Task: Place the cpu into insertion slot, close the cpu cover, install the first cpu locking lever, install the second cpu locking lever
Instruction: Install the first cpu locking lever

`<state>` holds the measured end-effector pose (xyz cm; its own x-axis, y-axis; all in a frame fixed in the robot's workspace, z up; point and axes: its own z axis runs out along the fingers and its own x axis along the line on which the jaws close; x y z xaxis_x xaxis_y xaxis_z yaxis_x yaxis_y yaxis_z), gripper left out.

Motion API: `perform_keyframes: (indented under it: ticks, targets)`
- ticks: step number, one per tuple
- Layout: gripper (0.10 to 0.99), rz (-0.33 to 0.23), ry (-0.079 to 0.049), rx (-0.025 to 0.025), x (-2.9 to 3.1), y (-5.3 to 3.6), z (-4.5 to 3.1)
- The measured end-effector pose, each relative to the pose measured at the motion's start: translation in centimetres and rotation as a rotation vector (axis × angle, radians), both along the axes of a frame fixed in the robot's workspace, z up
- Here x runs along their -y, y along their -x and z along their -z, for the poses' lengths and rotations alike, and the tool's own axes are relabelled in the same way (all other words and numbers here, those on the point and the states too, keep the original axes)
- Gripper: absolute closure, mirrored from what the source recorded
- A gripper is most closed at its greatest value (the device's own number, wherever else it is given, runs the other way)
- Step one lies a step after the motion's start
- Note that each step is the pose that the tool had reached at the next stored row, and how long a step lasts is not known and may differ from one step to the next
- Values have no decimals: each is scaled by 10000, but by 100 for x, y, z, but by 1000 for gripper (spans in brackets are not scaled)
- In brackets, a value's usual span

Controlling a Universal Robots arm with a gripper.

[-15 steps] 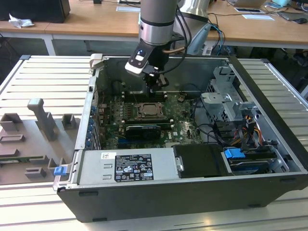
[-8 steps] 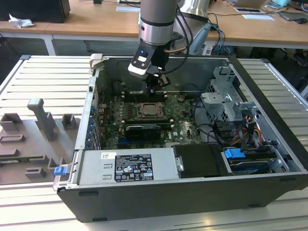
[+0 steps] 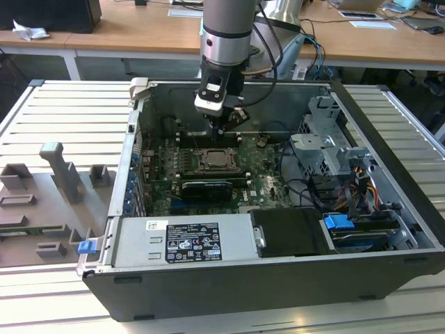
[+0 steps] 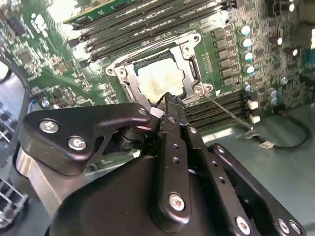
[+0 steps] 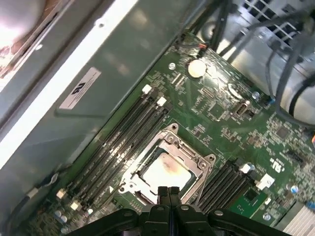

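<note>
The cpu point(image 5: 165, 172) sits in the insertion slot point(image 4: 130, 84), the cpu cover point(image 5: 173, 141) lying flat around it on the green motherboard point(image 5: 221, 113) inside the open computer case point(image 3: 278, 296), while the gripper point(image 5: 168, 190) hovers just above its edge, fingers pressed together and empty.

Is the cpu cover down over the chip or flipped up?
Down. In both wrist views the cpu cover lies flat, framing the cpu, whose pale face shows through its cut-out.

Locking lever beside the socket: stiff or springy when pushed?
The locking lever is a thin bare metal rod, so probably springy and light. Its narrow, smooth surface may slip off the gripper. One end meets a corner of the cpu cover, so it likely pivots rather than slides.
</note>
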<state>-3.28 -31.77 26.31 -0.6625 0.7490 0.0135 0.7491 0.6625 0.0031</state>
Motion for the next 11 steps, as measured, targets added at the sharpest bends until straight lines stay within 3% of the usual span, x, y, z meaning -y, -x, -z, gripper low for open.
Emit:
perform_keyframes:
  ticks: [7, 11]
  targets:
    - [980, -1554, 1, -1, 0, 0, 3]
    - [980, -2778, 0, -1, 0, 0, 4]
